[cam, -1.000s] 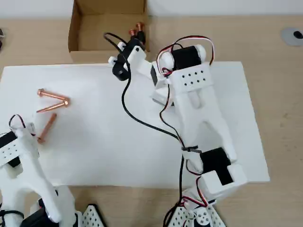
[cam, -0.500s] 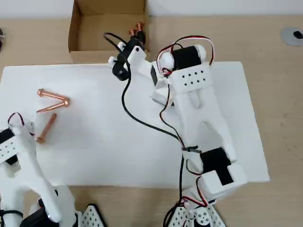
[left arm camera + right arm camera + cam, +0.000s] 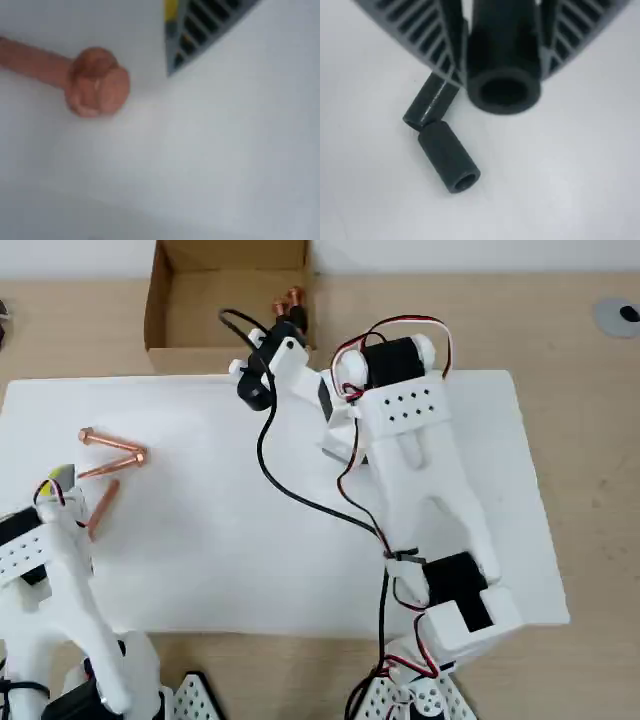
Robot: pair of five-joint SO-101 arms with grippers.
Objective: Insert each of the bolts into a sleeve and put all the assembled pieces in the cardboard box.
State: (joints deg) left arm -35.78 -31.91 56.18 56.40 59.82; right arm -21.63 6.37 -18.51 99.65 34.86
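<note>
Clamping a black cylindrical plastic sleeve (image 3: 504, 42), right gripper (image 3: 502, 75) hangs at 5 o'clock of brown cardboard box (image 3: 158, 312); left gripper (image 3: 60, 484), grip state indeterminate, sits at 9 o'clock of copper hex-head bolt (image 3: 95, 82).

Copper-coloured bolts (image 3: 112, 444), matte black sleeves (image 3: 449, 156), brown cardboard box (image 3: 155, 310), white sheet (image 3: 200, 540), pale wooden table (image 3: 580, 390)

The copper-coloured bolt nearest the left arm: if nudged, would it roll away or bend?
The bolt lies flat on the white sheet, and its shaft is round, so it would probably roll, likely curving because its head is wider. It looks like solid metal: likely stiff and heavyish for its size, perhaps slippery to grip.
</note>
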